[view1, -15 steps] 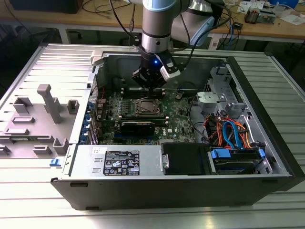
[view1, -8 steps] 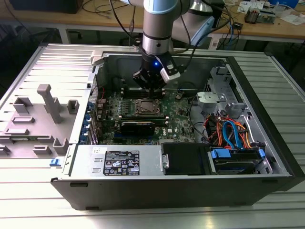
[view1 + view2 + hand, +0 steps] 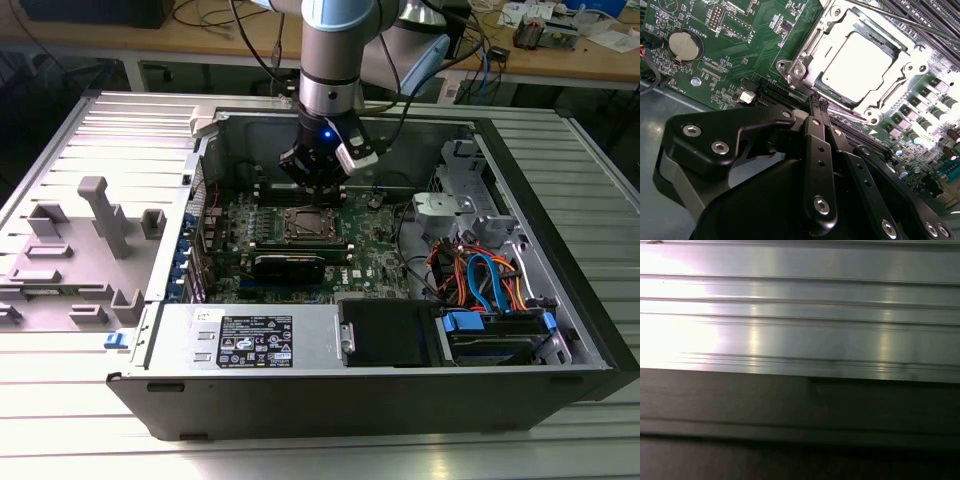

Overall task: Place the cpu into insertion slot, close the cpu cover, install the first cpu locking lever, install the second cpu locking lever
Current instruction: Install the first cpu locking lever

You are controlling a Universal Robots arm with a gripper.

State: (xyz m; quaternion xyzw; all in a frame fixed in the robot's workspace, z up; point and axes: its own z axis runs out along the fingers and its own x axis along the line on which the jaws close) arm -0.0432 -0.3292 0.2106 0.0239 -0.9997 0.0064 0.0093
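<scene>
Hovering just above the green board (image 3: 765,30), the gripper (image 3: 818,105) has its fingers pressed together, holding nothing. At its one o'clock in the second wrist view, the cpu (image 3: 857,62) already sits in the insertion slot (image 3: 307,225) with the cpu cover (image 3: 805,50) closed over it; lever work looks unfinished. Farther off, at three o'clock in the exterior view, tangled cables (image 3: 480,280) crowd the case.

The cpu (image 3: 856,65) lies flat in the insertion slot (image 3: 790,67), with the silver cpu cover (image 3: 900,82) closed around it.
</scene>
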